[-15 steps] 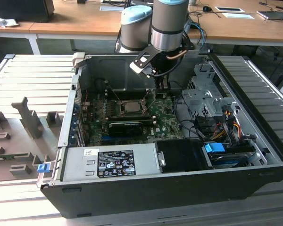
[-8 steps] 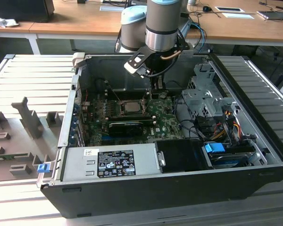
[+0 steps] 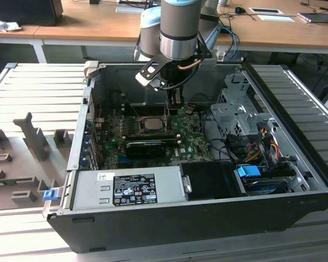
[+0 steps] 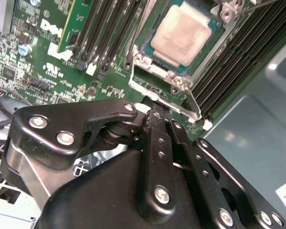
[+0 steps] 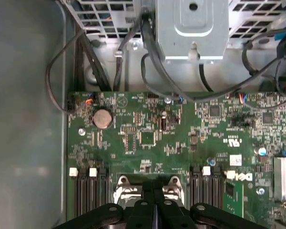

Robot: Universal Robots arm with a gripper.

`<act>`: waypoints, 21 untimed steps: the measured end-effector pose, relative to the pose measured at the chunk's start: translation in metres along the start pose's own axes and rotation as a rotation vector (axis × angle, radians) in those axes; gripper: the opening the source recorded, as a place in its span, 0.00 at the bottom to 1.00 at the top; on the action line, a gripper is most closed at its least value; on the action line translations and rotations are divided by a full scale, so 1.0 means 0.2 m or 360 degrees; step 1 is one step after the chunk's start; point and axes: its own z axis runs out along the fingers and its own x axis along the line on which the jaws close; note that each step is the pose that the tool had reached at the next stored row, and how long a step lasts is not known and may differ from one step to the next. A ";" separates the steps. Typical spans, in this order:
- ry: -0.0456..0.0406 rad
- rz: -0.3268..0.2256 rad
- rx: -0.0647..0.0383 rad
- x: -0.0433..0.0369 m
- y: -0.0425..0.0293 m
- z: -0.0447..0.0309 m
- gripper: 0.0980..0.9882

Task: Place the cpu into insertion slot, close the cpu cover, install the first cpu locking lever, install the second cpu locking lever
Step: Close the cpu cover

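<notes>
The cpu (image 4: 183,31) lies silver side up in the insertion slot (image 4: 133,53) on the green board; in the exterior view the cpu (image 3: 152,123) sits mid-board. The silver cpu cover (image 4: 158,72) stands open at the socket's side. A thin metal lever (image 4: 194,104) runs along the socket's side. My gripper (image 4: 154,109) hangs right at the cover's hinged edge with its black fingers (image 5: 148,193) pressed together, shut. The fingers do not pinch the lever. In the exterior view my gripper (image 3: 173,103) stands just to the right of the socket.
Black memory slots (image 4: 102,28) flank the socket on both sides. A black graphics card (image 3: 146,146) lies in front of it, a metal drive cage (image 3: 235,112) with cables to the exterior view's right, and the power supply (image 3: 126,188) along the case front.
</notes>
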 end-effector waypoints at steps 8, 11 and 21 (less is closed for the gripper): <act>0.0000 0.0000 0.0000 0.000 -0.069 0.016 0.01; 0.0000 -0.0001 0.0000 -0.001 -0.086 0.039 0.01; 0.0001 -0.0021 0.0000 -0.002 -0.153 0.068 0.01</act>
